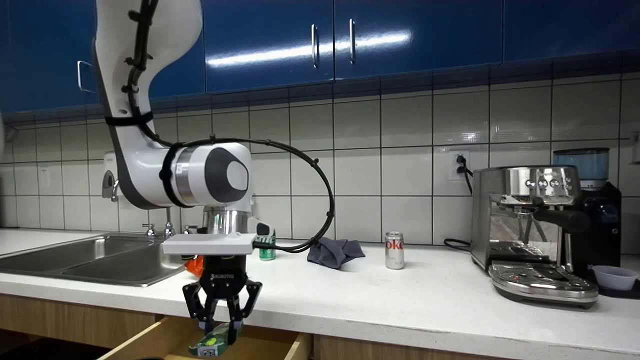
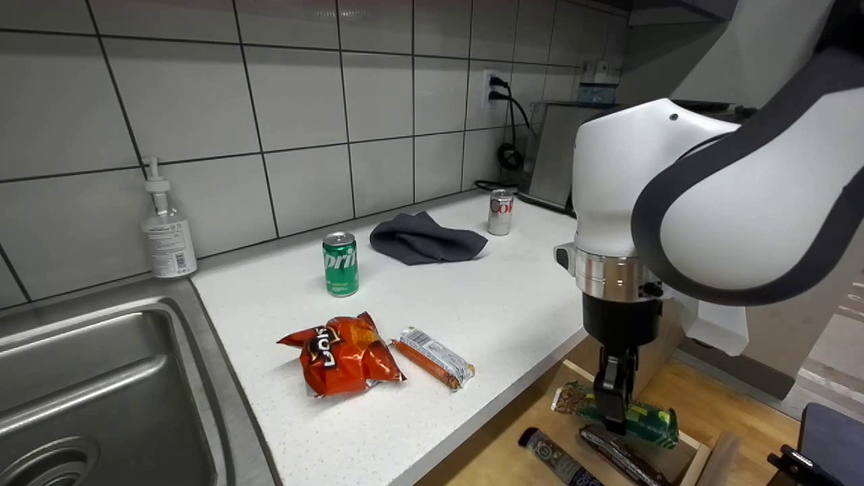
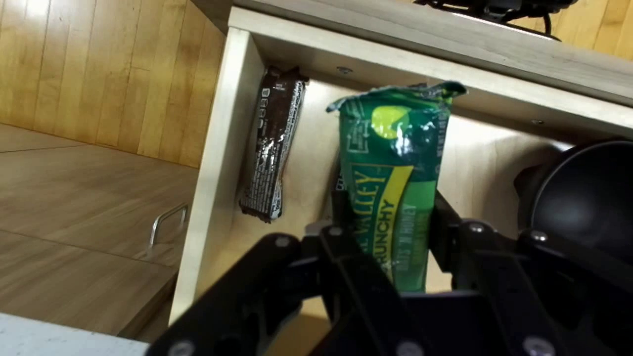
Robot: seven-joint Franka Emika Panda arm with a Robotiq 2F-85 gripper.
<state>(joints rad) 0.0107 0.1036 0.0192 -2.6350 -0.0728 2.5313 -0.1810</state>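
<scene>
Green-wrapped, a Nature Valley Crunchy bar (image 3: 395, 188) is clamped between the black jaws, which press on it from either side over the open wooden drawer (image 3: 210, 163). The jaws point straight down, their tips lower than the white tabletop (image 1: 350, 295) and out in front of its edge. In both exterior views the wrist (image 1: 227, 220) stands upright above them, with a white plate (image 1: 210, 245) jutting out level. Higher up, the arm (image 1: 145, 175) bends sharply: its last thick joint lies nearly flat, and the link behind climbs out of the top of an exterior view. A black cable (image 1: 330, 213) bows beside the wrist in a wide loop.

Beneath the held bar, a brown-wrapped bar (image 3: 272, 143) lies near the drawer's side wall, with a round black vessel (image 3: 588, 198) across from it.

On the tabletop, a red Doritos bag (image 2: 347, 358) lies near the sink (image 2: 216, 378), a slim snack packet (image 2: 435, 358) just beside it. Farther back come an upright Sprite can (image 2: 341, 266), a crumpled dark grey cloth (image 2: 426, 239) and a silver Coke can (image 2: 499, 212), then an espresso machine (image 1: 530, 235) before a tiled wall (image 1: 357, 170).
</scene>
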